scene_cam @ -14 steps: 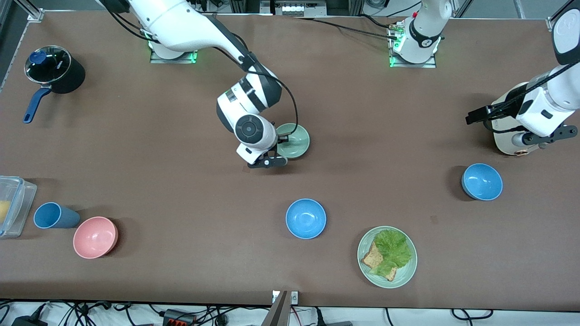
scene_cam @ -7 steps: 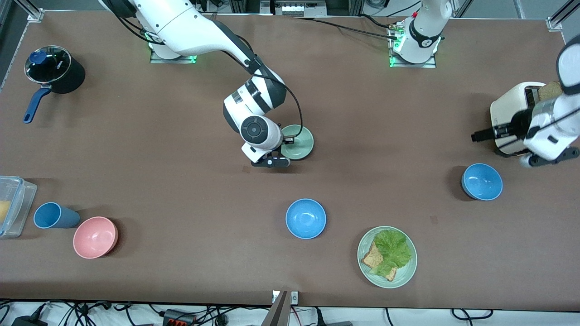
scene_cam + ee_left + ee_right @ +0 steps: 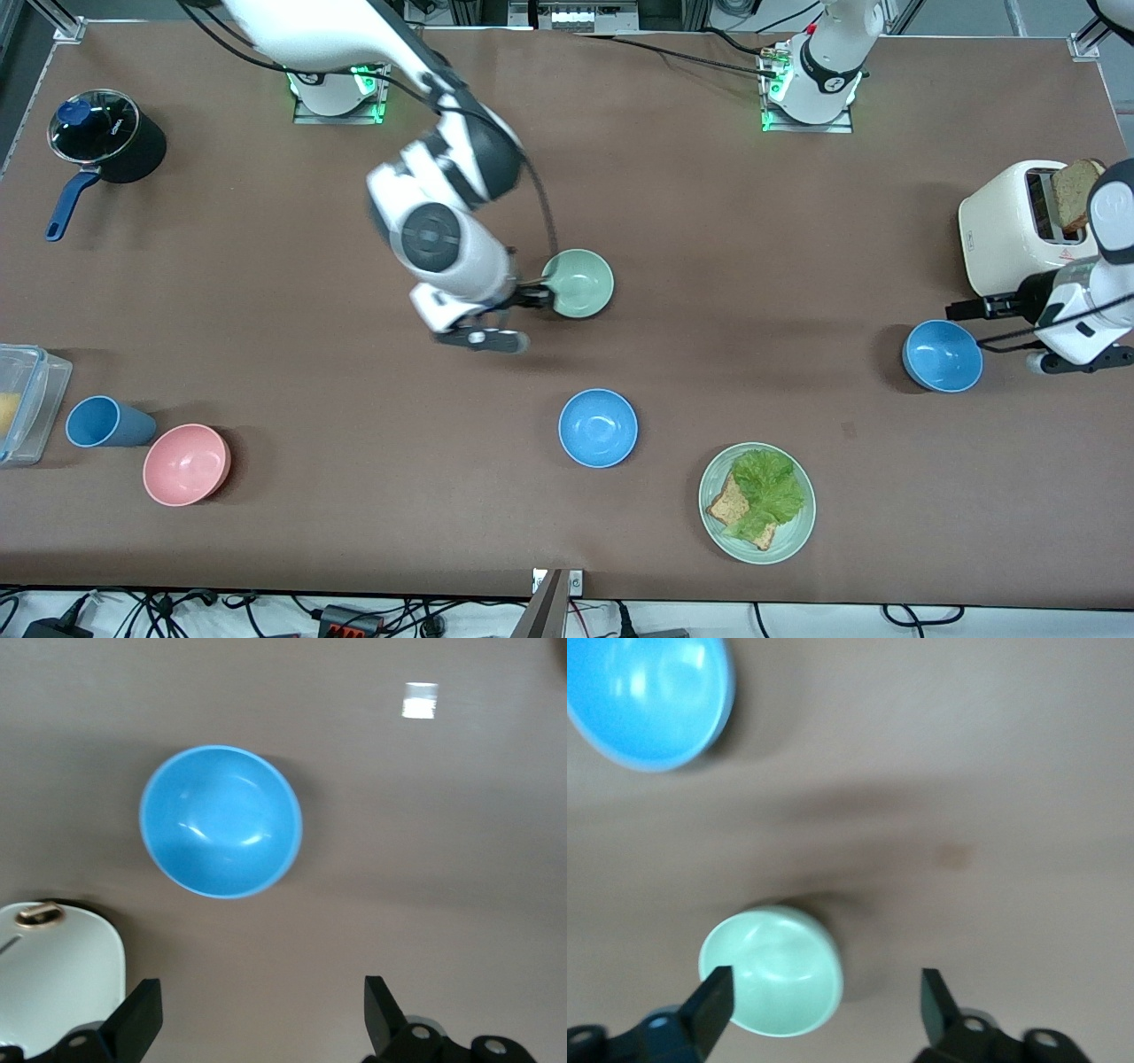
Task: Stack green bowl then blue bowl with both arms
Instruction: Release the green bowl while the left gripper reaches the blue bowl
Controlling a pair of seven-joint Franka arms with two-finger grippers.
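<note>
The right gripper [image 3: 523, 306] has let go of the green bowl [image 3: 578, 283]: its fingers, closed on the rim before, now stand spread apart, and it has risen and drawn back toward the right arm's end of the table. The bowl has settled upright, barely shifted. The left gripper [image 3: 1019, 332] has come down from over the toaster [image 3: 1010, 226], uncovering it and its bread slice [image 3: 1074, 190], and now hangs open beside the blue bowl [image 3: 943, 355] at the left arm's end.
</note>
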